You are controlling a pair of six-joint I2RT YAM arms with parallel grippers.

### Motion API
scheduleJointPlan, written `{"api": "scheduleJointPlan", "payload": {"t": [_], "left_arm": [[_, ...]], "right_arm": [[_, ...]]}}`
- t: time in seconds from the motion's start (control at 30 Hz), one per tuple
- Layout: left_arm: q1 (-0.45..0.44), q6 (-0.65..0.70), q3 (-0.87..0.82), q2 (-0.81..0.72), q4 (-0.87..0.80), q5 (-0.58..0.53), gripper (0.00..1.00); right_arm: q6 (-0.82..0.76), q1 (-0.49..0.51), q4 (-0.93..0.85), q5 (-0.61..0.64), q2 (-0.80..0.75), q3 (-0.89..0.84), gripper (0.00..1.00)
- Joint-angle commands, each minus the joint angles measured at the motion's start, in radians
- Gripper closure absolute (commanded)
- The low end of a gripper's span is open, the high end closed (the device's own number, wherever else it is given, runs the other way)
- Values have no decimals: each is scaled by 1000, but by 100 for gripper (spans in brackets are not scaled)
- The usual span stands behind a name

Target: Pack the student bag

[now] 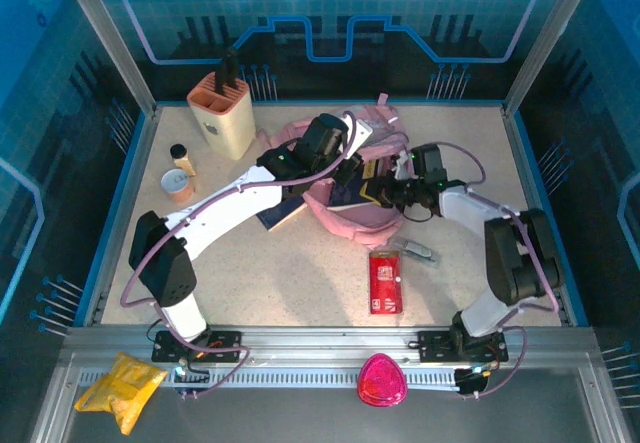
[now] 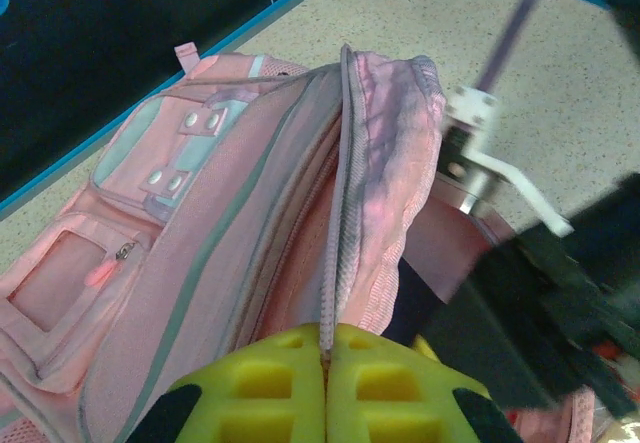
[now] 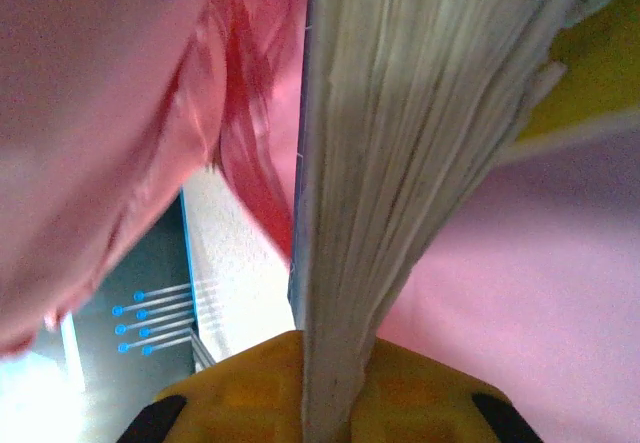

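Observation:
The pink student bag (image 1: pixel 345 225) lies mid-table, its top held open. My left gripper (image 1: pixel 345 168) is shut on the bag's zipper edge (image 2: pixel 340 213), which runs up from between the yellow fingertips (image 2: pixel 290 383), and lifts the flap. Front pockets with pale panels (image 2: pixel 150 153) face left. My right gripper (image 1: pixel 385 191) is shut on a book (image 3: pixel 400 163), seen page-edge on. The book is surrounded by pink fabric (image 3: pixel 560 293) at the bag's opening. The right arm (image 2: pixel 540 303) is the dark shape beside the flap.
A dark-covered book (image 1: pixel 285 213) lies under the left arm. A red pouch (image 1: pixel 385 281) and a small grey item (image 1: pixel 415 251) lie in front of the bag. The beige holder (image 1: pixel 222 113), a small bottle (image 1: pixel 181 158) and a round tub (image 1: pixel 178 183) stand at the back left.

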Motion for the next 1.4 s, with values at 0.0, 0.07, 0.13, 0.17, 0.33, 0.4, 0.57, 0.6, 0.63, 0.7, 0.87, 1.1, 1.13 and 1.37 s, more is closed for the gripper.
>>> {"api": "scheduleJointPlan", "payload": {"t": [0.0,0.07,0.13,0.17,0.33,0.4,0.57,0.6,0.63,0.7,0.87,1.1,1.13,1.37], "left_arm": [[-4,13,2,-68,73,-10,100],[-4,13,1,-65,76,-11,100],[-5,13,2,-61,77,-17,100],[-4,14,4,-58,74,-19,100],[-5,12,4,-49,76,-20,100],[-4,11,6,-47,77,-23,100],[-5,14,8,-44,80,-20,100],[-4,11,10,-41,81,-21,100],[-4,12,12,-38,78,-20,100],[-4,5,19,-33,68,-19,100],[-4,-4,17,-28,60,-19,100],[-5,-18,-10,-26,59,-28,100],[-4,-20,-13,-22,59,-29,100],[-4,-72,-19,-22,47,-23,97]], "right_arm": [[-21,-44,93,-25,86,64,90],[-45,-65,71,-21,138,91,77],[-85,-88,10,8,153,112,69],[-105,-98,-12,37,134,104,67],[-214,-67,-137,269,-61,9,44],[-210,-51,-147,300,-114,-46,45],[-160,63,-61,333,-134,-164,64],[-148,78,-40,330,-110,-159,69],[-137,91,-21,326,-91,-151,73],[-113,110,34,315,-41,-130,78],[-107,112,141,445,37,-82,93],[-162,47,129,491,44,-17,94],[-172,50,113,490,29,-23,93],[-211,93,-22,532,-255,-202,73]]}}
